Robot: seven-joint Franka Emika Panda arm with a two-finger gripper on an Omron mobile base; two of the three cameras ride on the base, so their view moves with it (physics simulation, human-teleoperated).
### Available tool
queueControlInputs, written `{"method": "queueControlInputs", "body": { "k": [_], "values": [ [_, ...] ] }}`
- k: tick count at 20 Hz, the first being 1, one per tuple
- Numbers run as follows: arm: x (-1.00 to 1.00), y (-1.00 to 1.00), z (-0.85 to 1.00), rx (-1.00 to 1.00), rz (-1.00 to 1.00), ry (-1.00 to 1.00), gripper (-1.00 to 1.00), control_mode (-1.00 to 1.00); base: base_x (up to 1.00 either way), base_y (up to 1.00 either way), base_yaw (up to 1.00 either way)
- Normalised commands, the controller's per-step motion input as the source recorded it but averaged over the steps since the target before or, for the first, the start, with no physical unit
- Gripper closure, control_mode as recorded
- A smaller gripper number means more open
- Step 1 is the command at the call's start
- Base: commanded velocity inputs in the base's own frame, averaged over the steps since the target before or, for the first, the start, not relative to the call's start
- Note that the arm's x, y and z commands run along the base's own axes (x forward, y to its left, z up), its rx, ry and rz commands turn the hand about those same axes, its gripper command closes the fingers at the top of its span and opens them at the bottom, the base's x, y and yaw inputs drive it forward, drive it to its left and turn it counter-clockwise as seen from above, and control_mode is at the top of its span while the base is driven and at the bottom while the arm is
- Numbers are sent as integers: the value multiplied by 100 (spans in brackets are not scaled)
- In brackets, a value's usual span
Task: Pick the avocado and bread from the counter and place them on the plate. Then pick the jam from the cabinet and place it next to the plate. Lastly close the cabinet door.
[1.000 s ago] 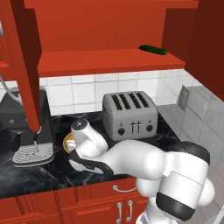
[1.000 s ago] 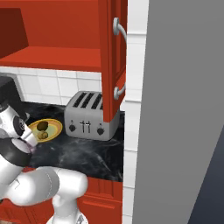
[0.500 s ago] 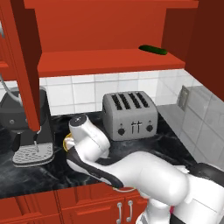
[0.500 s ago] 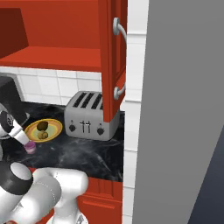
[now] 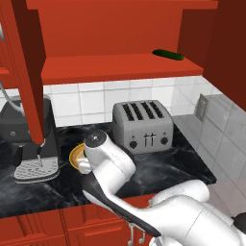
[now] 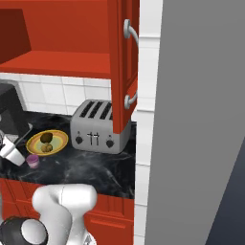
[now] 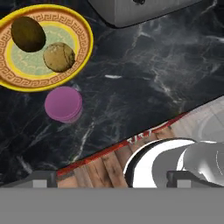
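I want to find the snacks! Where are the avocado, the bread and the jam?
avocado (image 7: 28, 33), hand view, middle of its top.
bread (image 7: 59, 57), hand view, middle of its top.
jam (image 7: 63, 103), hand view, middle of its lid.

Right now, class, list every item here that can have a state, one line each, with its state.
Dark brown-olive avocado: on the plate.
Golden-tan bread: on the plate.
Lilac jam jar: upright on the counter beside the plate.
Yellow-rimmed round plate: loaded.
Red cabinet door: open.
Gripper: open, holding nothing.

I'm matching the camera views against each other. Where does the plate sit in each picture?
Left base view: plate, just a rim sliver left of the arm.
Right base view: plate, lower left, left of the toaster.
Hand view: plate, top left.
Shared landmark: the toaster.
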Motion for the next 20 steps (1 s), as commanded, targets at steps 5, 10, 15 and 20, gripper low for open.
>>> {"method": "queueControlInputs", "body": {
  "k": [5,10,15,20],
  "values": [
    [-35,-34,54,1,10,-9,-100,-100,0,0,0],
    [-10,-33,68,1,6,-8,-100,-100,0,0,0],
    [-7,-28,68,1,5,-5,-100,-100,0,0,0],
    [-14,-25,71,0,1,-2,-100,-100,0,0,0]
  ]
}}
